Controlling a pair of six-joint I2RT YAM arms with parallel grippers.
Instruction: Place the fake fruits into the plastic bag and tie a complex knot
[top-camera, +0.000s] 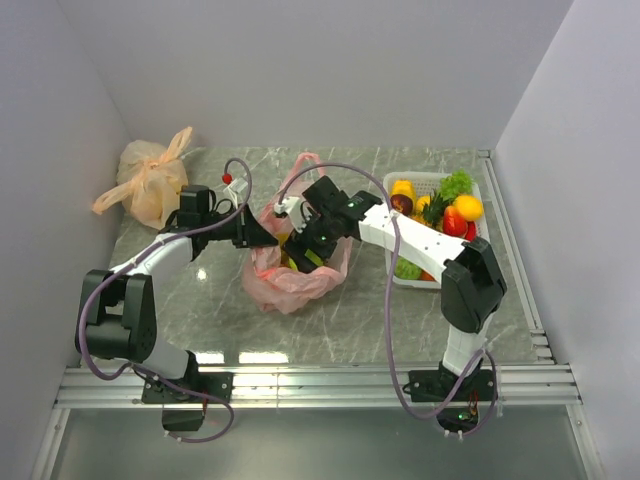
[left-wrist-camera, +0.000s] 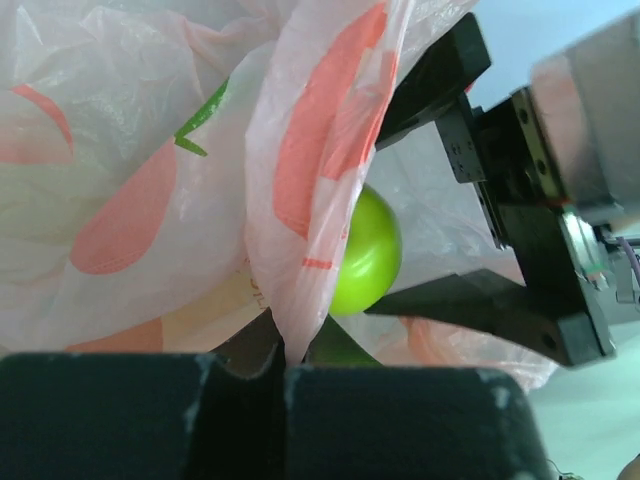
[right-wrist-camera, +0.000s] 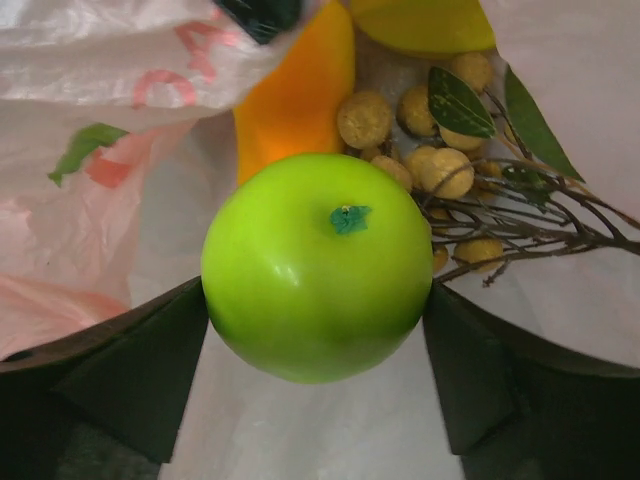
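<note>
Bare grey marble surface (top-camera: 340, 325) is seen between the near rail (top-camera: 320, 378) and the plastic bag (top-camera: 290, 285), which is slumped mid-surface. Its orange-red print is too crumpled to be read. A fold of its rim is pinched flat between the closed left fingers (left-wrist-camera: 130, 420). Inside the bag, a green apple (right-wrist-camera: 318, 265) is between the spread right fingers (right-wrist-camera: 130, 370), above an orange fruit (right-wrist-camera: 295, 100) and a twig of small brown fruits (right-wrist-camera: 420, 140). More fake fruits (top-camera: 467, 207) are piled in the white basket (top-camera: 420, 178) near the right edge. A knotted pale orange bag (top-camera: 150, 180) is lodged in the far left corner.
</note>
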